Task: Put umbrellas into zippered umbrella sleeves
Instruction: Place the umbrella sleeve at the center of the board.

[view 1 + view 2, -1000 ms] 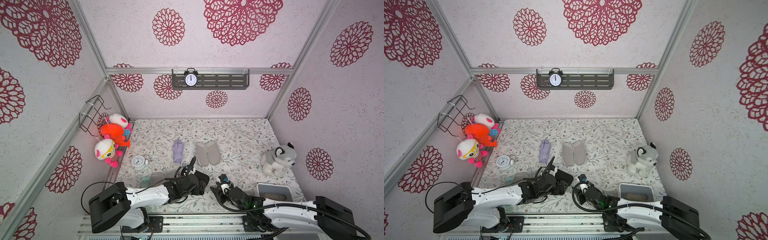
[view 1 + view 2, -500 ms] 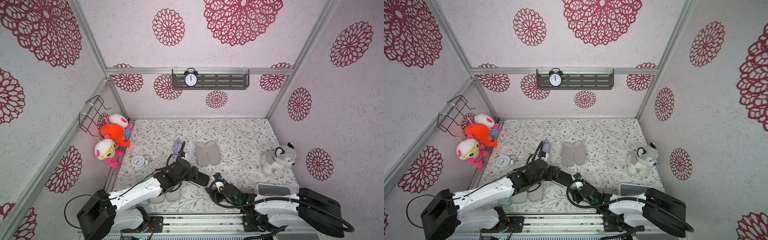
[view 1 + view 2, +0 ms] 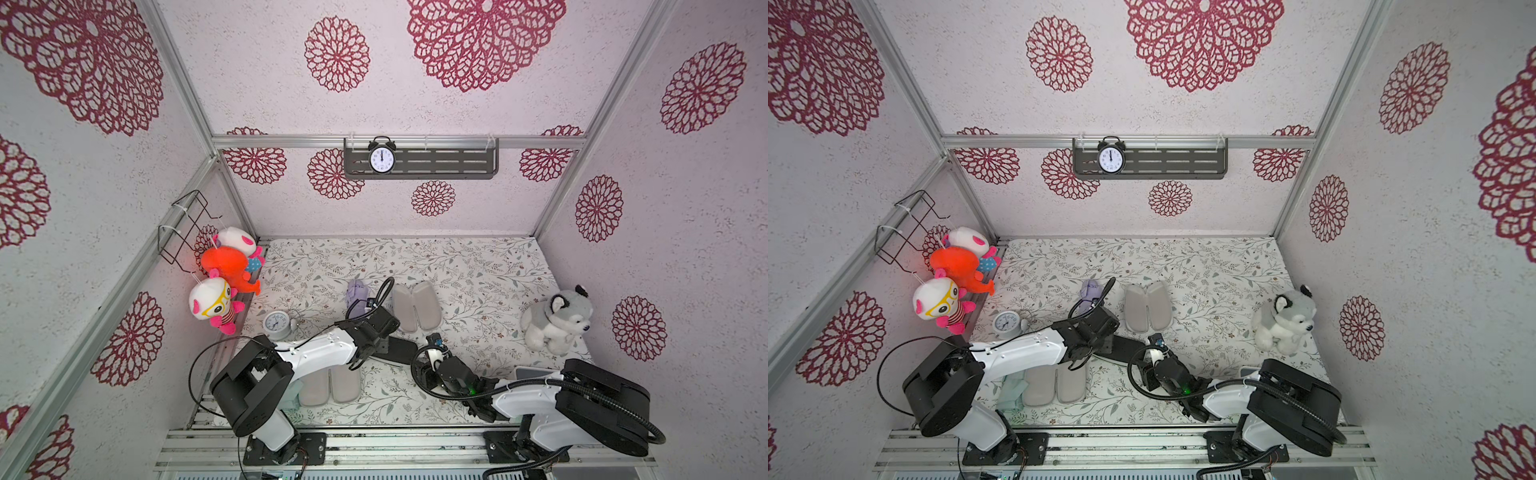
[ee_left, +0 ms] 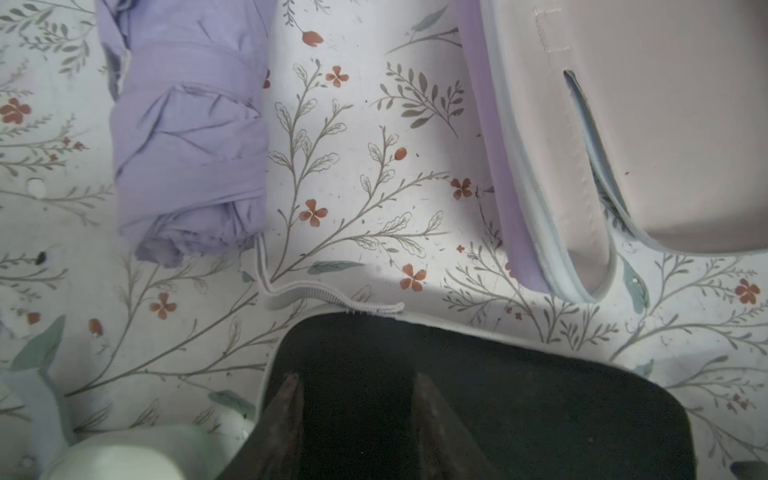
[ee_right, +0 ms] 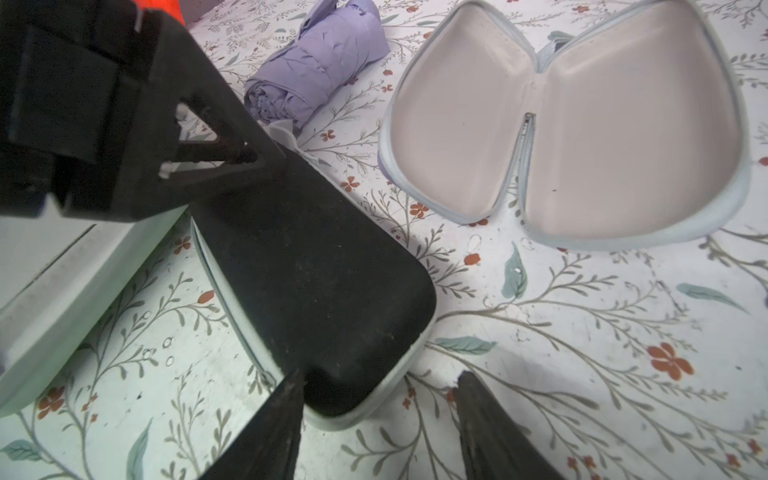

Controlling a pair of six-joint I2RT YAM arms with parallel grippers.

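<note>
Two grippers meet at the closed black sleeve [image 3: 401, 351], low centre in both top views. The left gripper [image 4: 357, 382] has its fingers parted over one end and the right gripper [image 5: 378, 382] has its fingers parted, straddling the opposite corner; neither is visibly clamped. The lilac umbrella [image 3: 356, 296] lies above it, beside the open lilac sleeve [image 3: 415, 305].

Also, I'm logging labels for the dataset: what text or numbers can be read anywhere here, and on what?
Black alarm clock on the wall shelf: dial numerals, too small to read.
Pale clock on the table: dial numerals, blurred.
No other writing shows.
</note>
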